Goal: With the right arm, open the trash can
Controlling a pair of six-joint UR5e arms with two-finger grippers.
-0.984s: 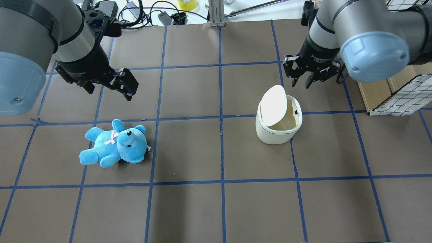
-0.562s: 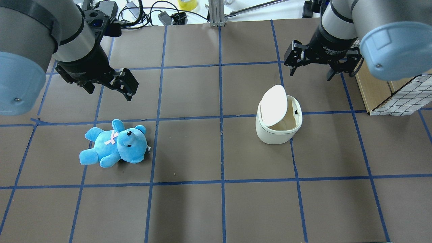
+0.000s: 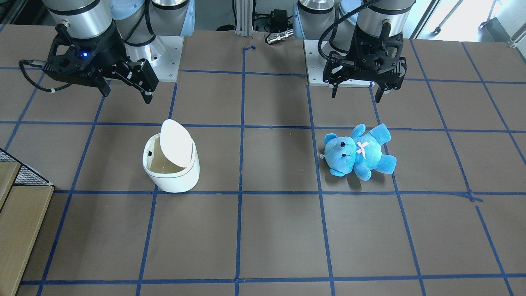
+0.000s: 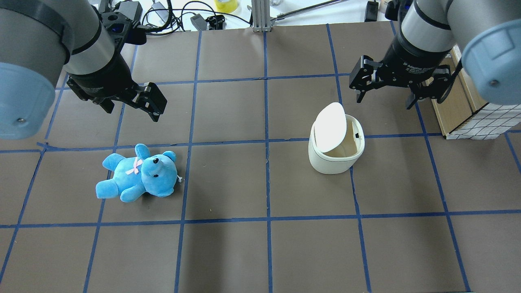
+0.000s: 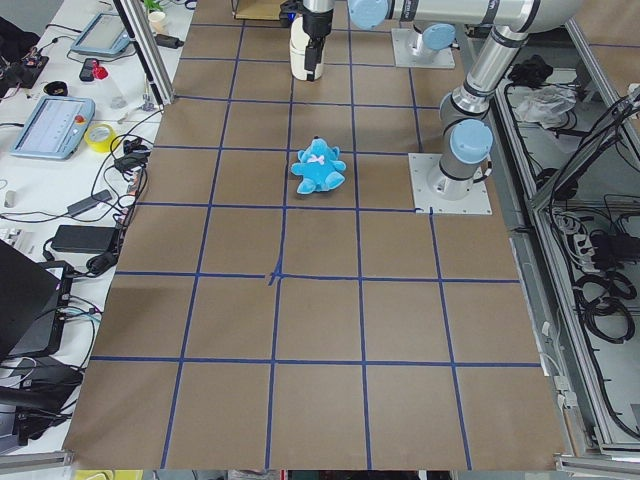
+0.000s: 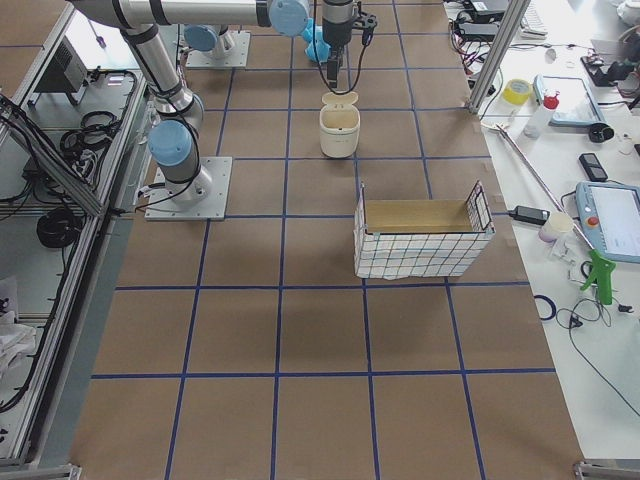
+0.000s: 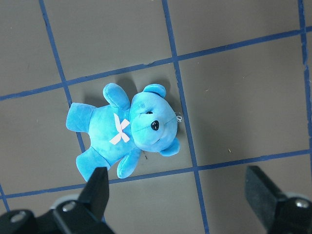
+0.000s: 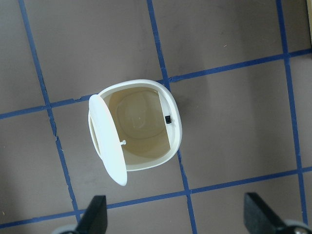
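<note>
The white trash can (image 4: pixel 331 162) stands right of centre with its lid (image 4: pixel 330 126) tipped up on the left rim, so the beige inside shows. It also shows in the front view (image 3: pixel 174 179) and the right wrist view (image 8: pixel 173 131). My right gripper (image 4: pixel 384 98) is open and empty. It hovers above and beyond the can, not touching it, and it also shows in the front view (image 3: pixel 125 92). My left gripper (image 4: pixel 132 110) is open and empty, above and behind the blue teddy bear (image 4: pixel 138 173).
A wire-sided wooden box (image 4: pixel 476 118) stands at the top view's right edge, close to my right gripper. Cables and small devices (image 4: pixel 171 14) lie along the far edge. The brown table top carries a grid of blue tape lines (image 4: pixel 266 142).
My right gripper has moved right and slightly away from the can, and its fingers have spread wider. The lid stays up. The left arm and the bear have not moved.
</note>
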